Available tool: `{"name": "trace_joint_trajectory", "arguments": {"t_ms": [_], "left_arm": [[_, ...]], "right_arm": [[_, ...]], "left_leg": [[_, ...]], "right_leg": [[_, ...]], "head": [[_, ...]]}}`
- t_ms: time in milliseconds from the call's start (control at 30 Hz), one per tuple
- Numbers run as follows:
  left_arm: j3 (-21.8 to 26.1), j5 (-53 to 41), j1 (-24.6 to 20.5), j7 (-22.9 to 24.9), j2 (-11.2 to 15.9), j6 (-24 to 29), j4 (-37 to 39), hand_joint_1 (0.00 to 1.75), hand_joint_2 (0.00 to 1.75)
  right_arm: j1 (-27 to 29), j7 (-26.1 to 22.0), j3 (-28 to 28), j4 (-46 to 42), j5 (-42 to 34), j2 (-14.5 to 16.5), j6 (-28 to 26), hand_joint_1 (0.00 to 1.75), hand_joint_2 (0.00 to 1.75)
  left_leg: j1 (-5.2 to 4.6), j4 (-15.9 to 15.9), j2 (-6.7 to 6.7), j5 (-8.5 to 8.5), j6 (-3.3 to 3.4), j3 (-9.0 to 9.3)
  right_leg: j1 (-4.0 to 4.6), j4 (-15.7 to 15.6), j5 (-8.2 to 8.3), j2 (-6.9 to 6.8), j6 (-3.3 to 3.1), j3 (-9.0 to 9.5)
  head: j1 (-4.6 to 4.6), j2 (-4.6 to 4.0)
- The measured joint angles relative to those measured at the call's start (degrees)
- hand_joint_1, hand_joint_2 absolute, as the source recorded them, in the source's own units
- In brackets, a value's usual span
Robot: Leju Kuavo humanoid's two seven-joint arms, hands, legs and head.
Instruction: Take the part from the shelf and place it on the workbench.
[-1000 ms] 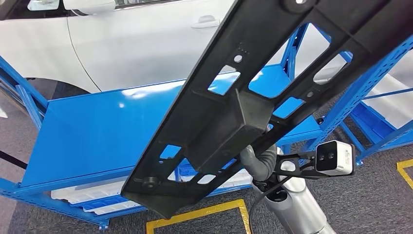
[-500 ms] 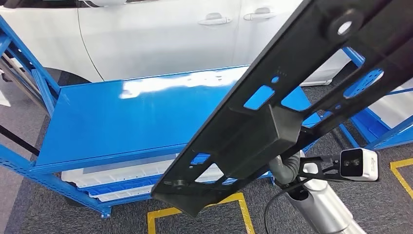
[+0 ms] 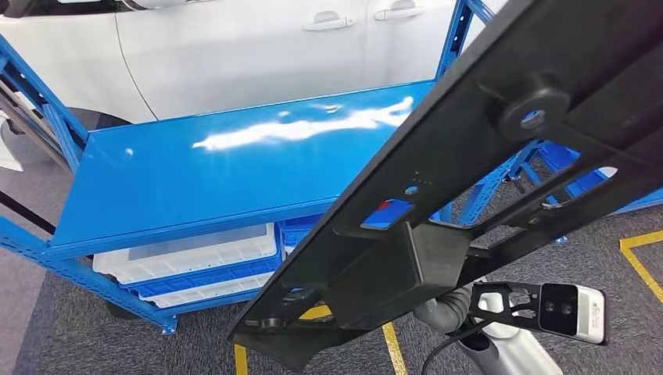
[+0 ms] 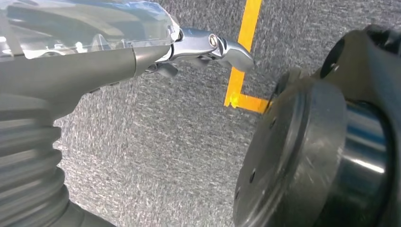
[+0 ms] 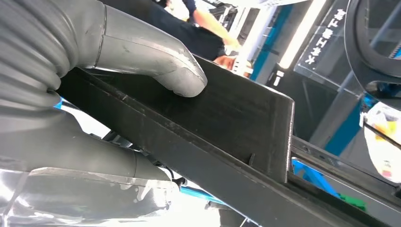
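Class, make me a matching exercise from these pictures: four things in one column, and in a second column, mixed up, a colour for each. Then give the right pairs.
Things
1. long part with cut-outs, held by the right hand
2. top of the bench
3. car door behind the bench
4. tape lines on the floor

Colours
A. white
B. yellow
C. black
D. blue

Pairs: 1-C, 2-D, 3-A, 4-B
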Motion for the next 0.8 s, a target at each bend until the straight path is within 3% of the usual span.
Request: {"name": "trace_joint_trajectory", "arguments": {"t_ms": [33,67,100,167,233,300,367,400,433,500,533,567,600,633,700,767,800], "left_arm": [[-0.1,0.0,-0.1,-0.1,0.0,0.0,0.0,0.00,1.75],[-0.3,0.0,-0.1,-0.2,0.0,0.0,0.0,0.00,1.75],[-0.5,0.0,-0.1,-0.4,-0.1,0.0,0.0,0.00,1.75],[-0.7,0.0,-0.2,-0.6,-0.1,0.1,0.0,0.00,1.75],[-0.8,0.0,-0.4,-0.9,-0.1,0.2,0.0,0.00,1.75],[-0.8,0.0,-0.5,-1.2,-0.1,0.3,0.0,0.00,1.75],[-0.7,0.1,-0.3,-1.5,-0.4,0.4,0.0,0.00,1.75],[-0.7,0.0,-0.2,-1.6,-0.5,0.5,0.0,0.00,1.75],[-0.5,0.0,-0.2,-1.6,-0.7,0.6,0.0,0.00,1.75],[-0.2,0.0,-0.1,-1.6,-1.0,0.7,0.0,0.00,1.75],[-0.1,0.0,0.0,-1.6,-1.1,0.8,0.0,0.00,1.75],[0.1,0.0,0.0,-1.6,-1.2,0.9,0.0,0.00,1.75],[0.3,0.0,0.0,-1.6,-1.3,1.0,0.0,0.00,1.75],[0.5,0.0,0.1,-1.6,-1.4,1.0,0.0,0.00,1.75],[0.7,0.0,0.1,-1.6,-1.6,1.0,0.0,0.00,1.75],[0.7,0.0,0.1,-1.5,-1.6,0.8,0.0,0.00,1.75],[0.7,0.0,0.1,-1.4,-1.6,0.6,0.0,0.00,1.75]], "right_arm": [[0.1,-0.1,0.0,0.0,-0.2,0.1,-0.1,1.75,1.75],[0.2,-0.3,0.0,0.0,-0.4,0.1,-0.1,1.75,1.75],[0.4,-0.5,0.0,0.0,-0.5,0.1,0.0,1.75,1.75],[0.7,-0.9,0.0,0.0,-0.6,0.1,0.5,1.75,1.75],[1.5,-1.1,0.0,0.0,0.2,0.1,1.0,1.75,1.75],[3.3,-1.1,0.0,-0.2,2.3,0.5,2.2,1.75,1.75],[6.2,-1.1,-0.5,-0.5,4.7,1.4,5.0,1.75,1.75],[7.7,-1.1,-0.9,-0.7,5.5,2.0,6.7,1.75,1.75],[9.0,-1.1,-1.4,-0.8,6.0,2.6,8.3,1.75,1.75],[11.1,-1.1,-2.5,-0.9,6.5,3.7,10.9,1.75,1.75],[11.9,-1.1,-3.2,-0.9,6.8,4.3,11.9,1.75,1.75],[12.6,-1.1,-3.7,-0.8,7.0,4.9,12.8,1.75,1.75],[13.1,-1.1,-4.2,-0.7,7.2,5.6,13.5,1.75,1.75],[13.5,-1.1,-4.7,-0.6,7.4,6.1,13.9,1.75,1.75],[13.8,-1.1,-5.5,-0.4,7.8,7.2,14.3,1.75,1.75],[14.0,-1.1,-6.1,-0.4,8.2,8.0,13.8,1.75,1.75],[14.1,-1.1,-6.4,-0.4,8.5,8.3,13.4,1.75,1.75]], "left_leg": [[0.01,3.2,0.00,-1.45,-0.06,-0.50],[0.01,4.7,0.00,-1.49,-0.04,-0.19],[0.00,4.4,0.00,-0.47,0.08,1.06],[-0.16,-1.5,-0.01,2.15,0.75,6.20],[-0.53,-9.2,0.01,2.35,1.45,11.41],[-0.94,-12.5,0.00,1.95,1.85,13.01],[-0.81,-13.1,0.05,3.01,2.39,12.44],[-0.64,-13.3,0.16,3.67,2.79,12.07],[-0.48,-13.6,0.29,4.35,3.10,11.59],[-0.50,-13.5,0.50,5.41,3.49,10.30],[-0.52,-13.4,0.55,5.88,3.47,9.59],[-0.52,-13.2,0.59,6.32,3.40,8.85],[-0.50,-13.0,0.62,6.72,3.27,8.08],[-0.46,-12.7,0.63,7.05,3.10,7.34],[-0.48,-11.9,0.65,7.54,2.66,6.05],[-0.58,-11.5,0.66,8.10,2.04,5.31],[-0.62,-11.4,0.67,8.44,1.67,5.09]], "right_leg": [[0.16,0.1,0.55,-0.01,-0.06,-0.75],[0.31,0.2,1.07,-0.02,-0.08,-1.53],[0.45,0.3,1.58,-0.01,-0.06,-2.30],[0.66,0.5,2.52,0.01,0.09,-3.57],[0.81,0.5,3.38,-0.05,0.57,-4.27],[0.70,0.3,4.28,-0.22,1.31,-4.44],[0.63,0.2,4.49,-0.23,2.03,-4.64],[0.63,1.0,3.35,-0.14,2.33,-5.02],[0.59,2.8,1.20,-0.05,2.61,-5.72],[0.29,9.5,-4.34,0.03,3.10,-7.56],[0.17,12.9,-6.08,0.03,3.34,-8.20],[0.04,15.1,-6.47,0.02,3.55,-8.19],[-0.10,15.4,-5.67,0.01,3.71,-7.28],[-0.25,13.6,-4.16,0.00,3.79,-5.41],[-0.39,6.1,-2.33,0.01,3.69,0.00],[-0.14,0.7,-2.73,0.12,3.09,3.24],[0.09,0.0,-3.01,0.17,2.70,3.48]], "head": [[0.00,0.00],[0.00,0.00],[0.00,0.00],[0.00,0.00],[0.01,0.00],[0.01,0.00],[0.02,0.00],[0.02,0.00],[0.02,0.00],[0.02,0.00],[0.02,0.00],[0.02,0.00],[0.02,0.00],[0.02,0.00],[0.02,0.00],[0.01,0.00],[0.01,0.00]]}}
